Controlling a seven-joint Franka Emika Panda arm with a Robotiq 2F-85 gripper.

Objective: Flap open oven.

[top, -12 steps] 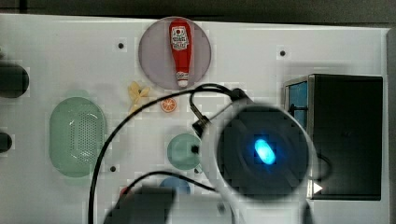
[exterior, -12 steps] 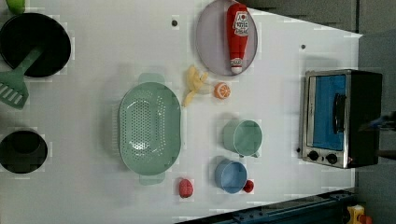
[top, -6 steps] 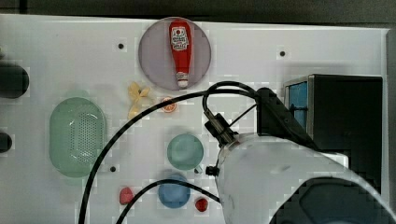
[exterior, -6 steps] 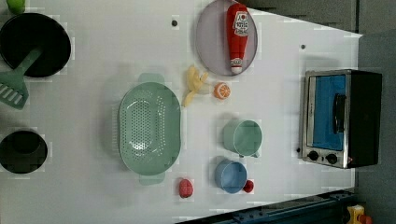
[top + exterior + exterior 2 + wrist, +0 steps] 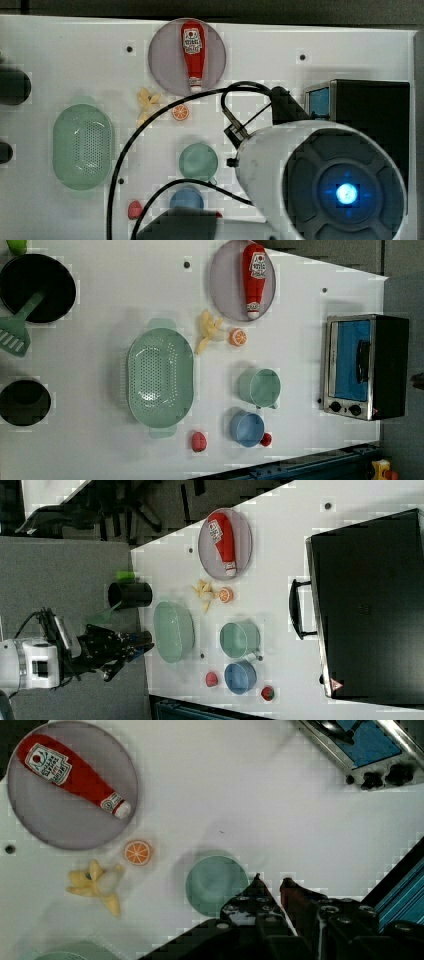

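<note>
Oven (image 5: 365, 367) sits at the far right of the left view, on the counter (image 5: 100, 315), its blue glass door shut and the bar handle untouched. What has changed: in the top view the hand has shifted only slightly, and the gripper (image 5: 272, 887) has drawn in from wide to a narrow gap, holding nothing — likely readying to hook or push the handle, so the opening itself hasn't begun.

Counted, largest down: one oven, one green colander (image 5: 160, 376), one grey plate (image 5: 230, 280) — carrying one ketchup bottle (image 5: 254, 272) — two mugs, green (image 5: 259, 387) and blue (image 5: 247, 428), one orange slice (image 5: 237, 336).
</note>
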